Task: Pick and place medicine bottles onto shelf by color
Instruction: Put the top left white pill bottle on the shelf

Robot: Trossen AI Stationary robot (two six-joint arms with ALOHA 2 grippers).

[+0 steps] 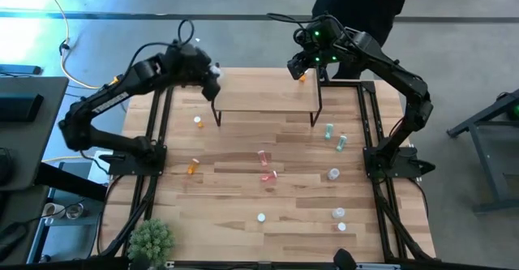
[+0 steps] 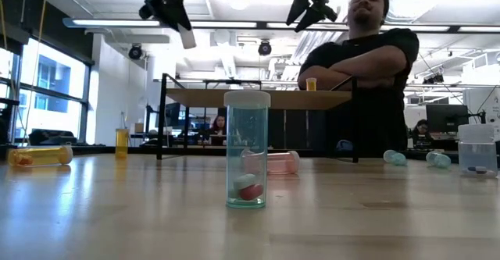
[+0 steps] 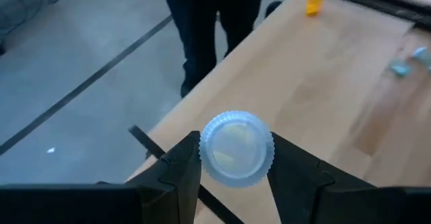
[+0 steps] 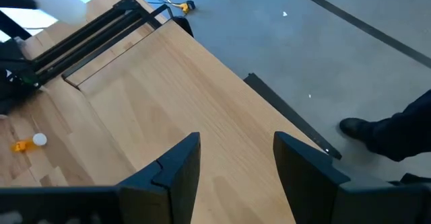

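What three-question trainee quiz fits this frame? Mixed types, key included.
1. True or false: the right gripper is holding a bottle.
2. What does the left gripper hold above the shelf?
A. an orange bottle
B. a white-capped clear bottle
C. the plant
3. Fill in: the only bottle standing on the shelf is the ____ bottle.

Key
1. False: its fingers are open and empty.
2. B
3. orange
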